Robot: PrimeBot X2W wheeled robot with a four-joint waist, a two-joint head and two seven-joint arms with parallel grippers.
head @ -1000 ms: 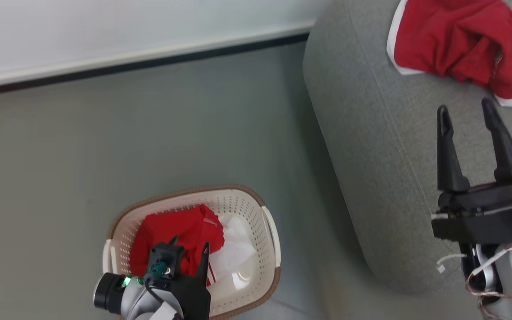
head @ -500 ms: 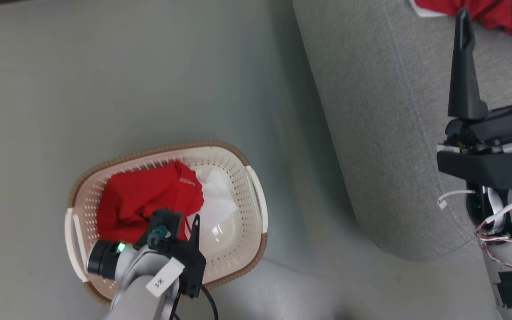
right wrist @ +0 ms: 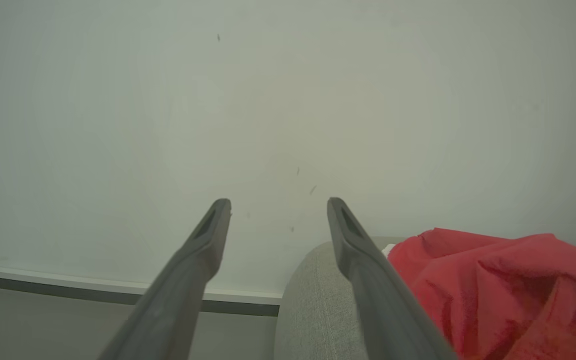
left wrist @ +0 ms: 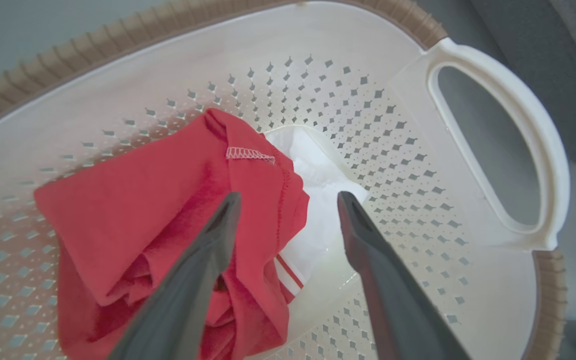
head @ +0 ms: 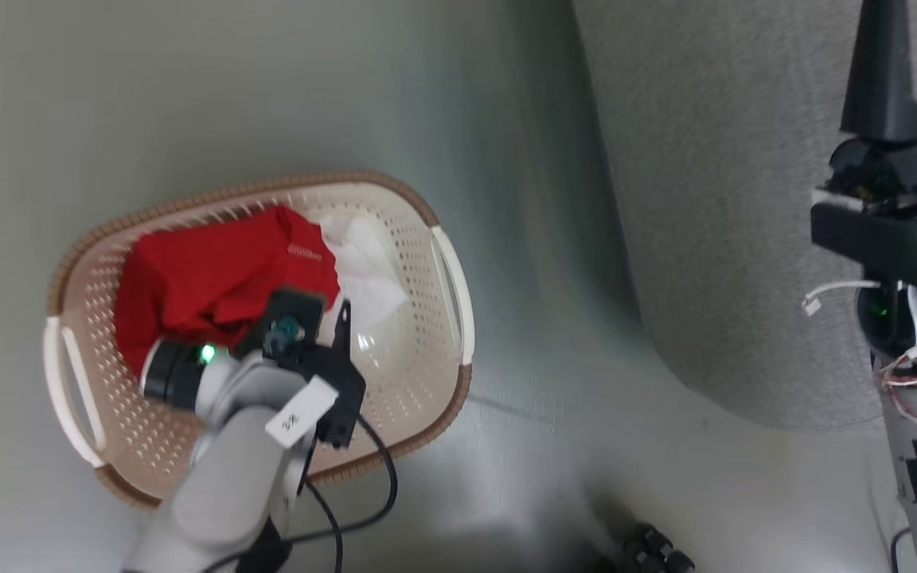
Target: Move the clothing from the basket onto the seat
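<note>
Clothing: one red garment lies crumpled inside the basket, beneath the left gripper, spread wide and empty. Beside the basket, the sofa carries a second garment; the right gripper is wide and empty. The writing on the arm tag is hard to read.

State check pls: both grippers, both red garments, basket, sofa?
Basket: upright, not yet emptied.
Sofa: one garment on it.
Basket garment: crumpled, inside basket.
Sofa garment: crumpled, lying on sofa.
Left gripper: open, poised over basket garment.
Right gripper: open, empty, by sofa.
</note>
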